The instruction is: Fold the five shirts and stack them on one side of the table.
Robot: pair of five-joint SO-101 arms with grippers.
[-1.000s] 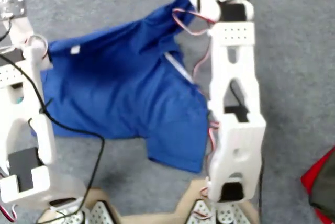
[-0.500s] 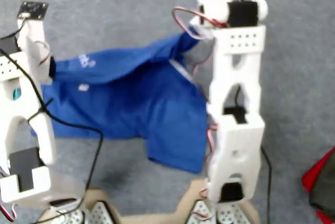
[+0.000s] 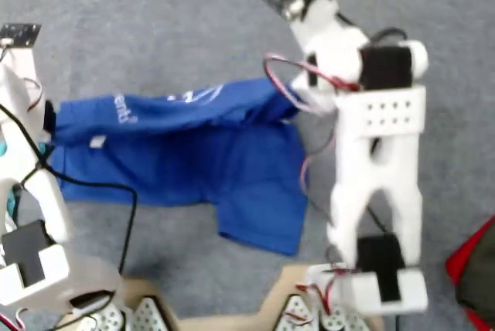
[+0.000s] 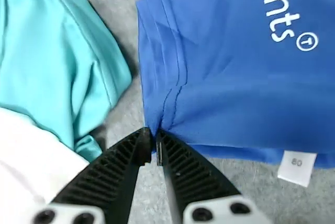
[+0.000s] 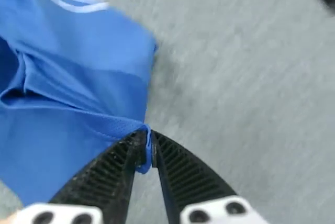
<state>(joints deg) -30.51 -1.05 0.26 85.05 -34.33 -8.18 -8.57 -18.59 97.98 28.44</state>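
Grey cloth covers our table (image 3: 139,29); across the centre-left of the high view lies the blue shirt (image 3: 193,153), its upper part folded over. Our left gripper (image 4: 155,148) pinches its left edge beside a teal shirt (image 4: 47,51), our right gripper (image 5: 148,153) clamps its right corner

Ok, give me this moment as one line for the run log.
blue shirt: partly folded on table | left gripper: shut on shirt edge | right gripper: shut on opposite edge | teal shirt: beside blue shirt

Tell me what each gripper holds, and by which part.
The left gripper pinches the blue shirt at a folded edge; the right gripper pinches it at the shoulder end.
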